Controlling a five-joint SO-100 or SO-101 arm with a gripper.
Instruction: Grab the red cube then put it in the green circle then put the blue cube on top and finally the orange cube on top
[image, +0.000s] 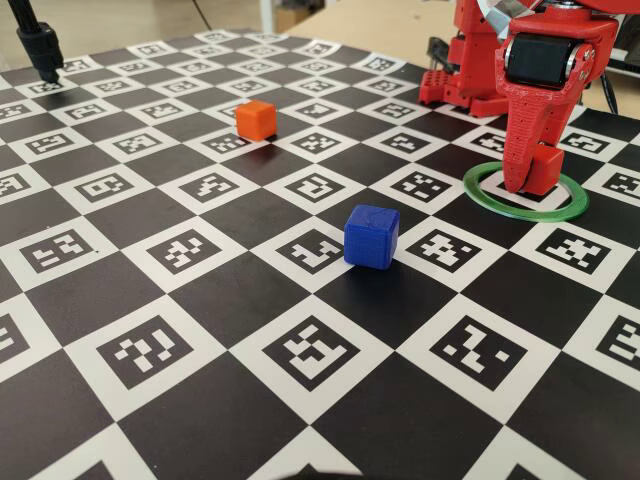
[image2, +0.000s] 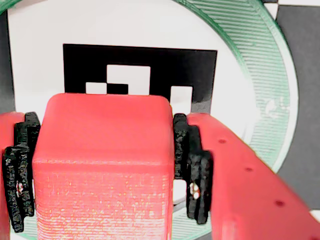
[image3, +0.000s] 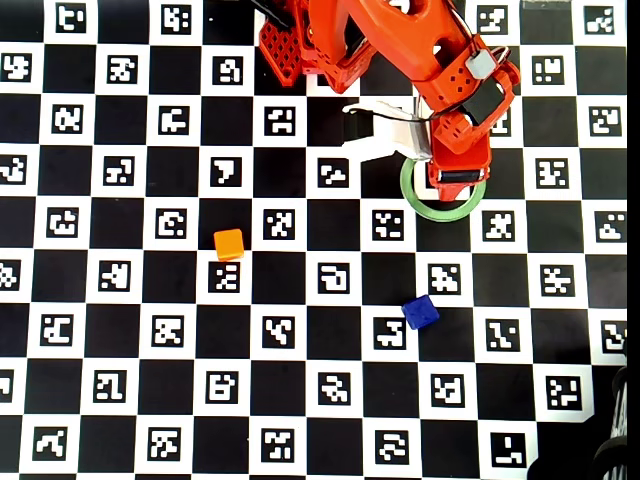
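Covering the whole table is a checkered board (image: 230, 300) of black and white squares with little code marks. From the overhead view, the red arm (image3: 400, 45) reaches from 12 o'clock down toward the green circle (image3: 420, 208), at about 2 o'clock from the board's middle. That view hides what the arm holds. The wrist view shows it best: the gripper (image2: 105, 170) is squeezed on the red cube (image2: 102, 165), with black pads (image2: 192, 167) pressing both sides, and the green ring curves behind it. In the fixed view the cube (image: 546, 170) sits low inside the ring (image: 480, 195), but I cannot tell if it touches the board. The blue cube (image3: 420, 312) lies alone at 4 o'clock from the board's middle. The orange cube (image3: 229, 244) sits at 9 o'clock, well apart from the others.
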